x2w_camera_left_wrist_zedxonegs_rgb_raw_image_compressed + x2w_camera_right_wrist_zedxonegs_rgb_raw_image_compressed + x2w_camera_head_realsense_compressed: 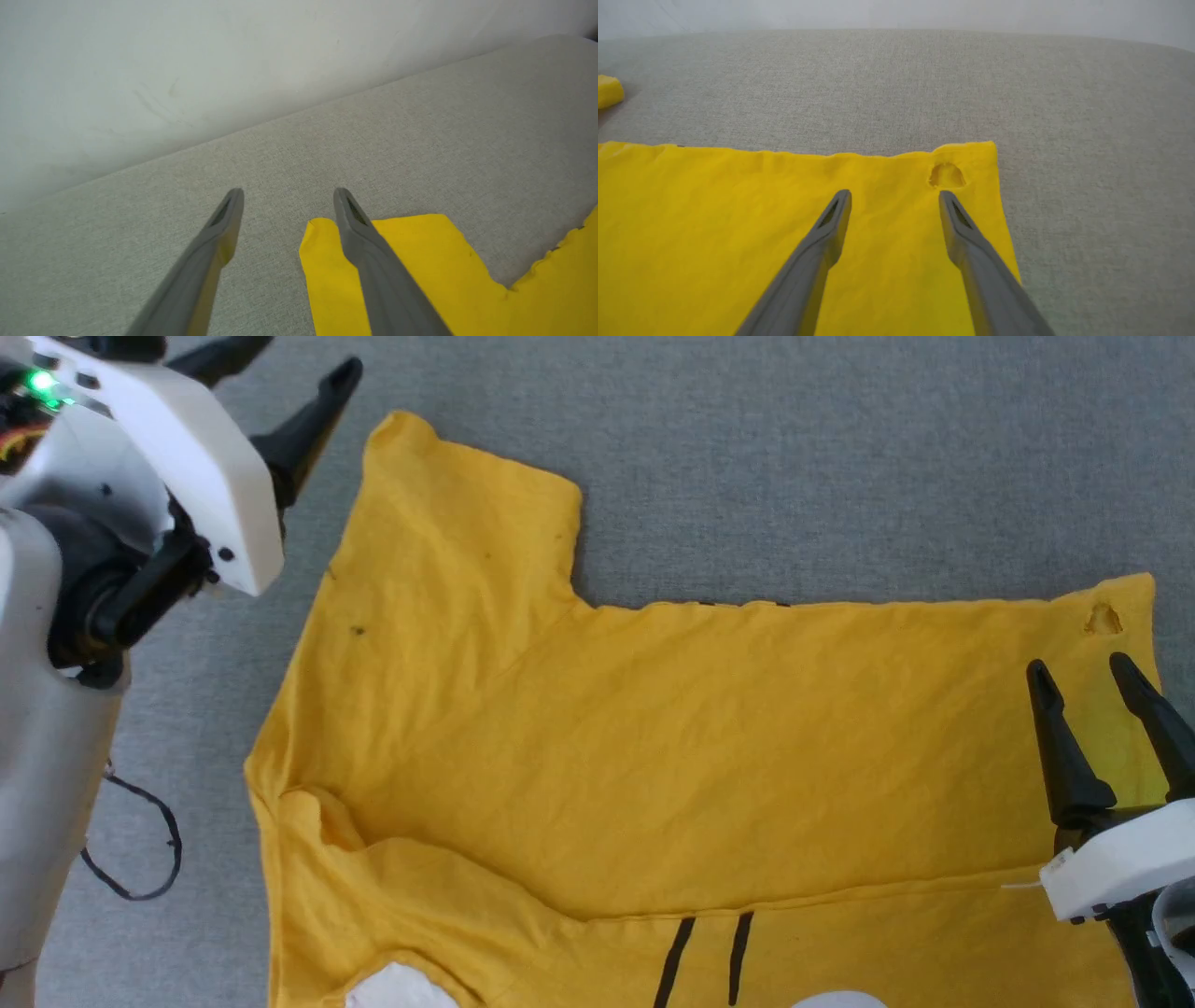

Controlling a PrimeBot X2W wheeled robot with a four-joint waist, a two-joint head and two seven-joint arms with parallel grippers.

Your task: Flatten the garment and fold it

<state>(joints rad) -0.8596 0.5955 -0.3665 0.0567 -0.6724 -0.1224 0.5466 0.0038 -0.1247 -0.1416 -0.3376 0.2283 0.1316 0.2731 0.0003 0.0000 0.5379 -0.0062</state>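
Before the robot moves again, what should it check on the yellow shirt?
1. Left fingers open and empty: ok.
2. Right fingers open over the garment at its far right corner: ok.
3. Sleeve lying flat: ok.
4. Cloth smooth by the collar: not ok, it bunches there.
5. Puckered spot not caught by the fingers: ok.
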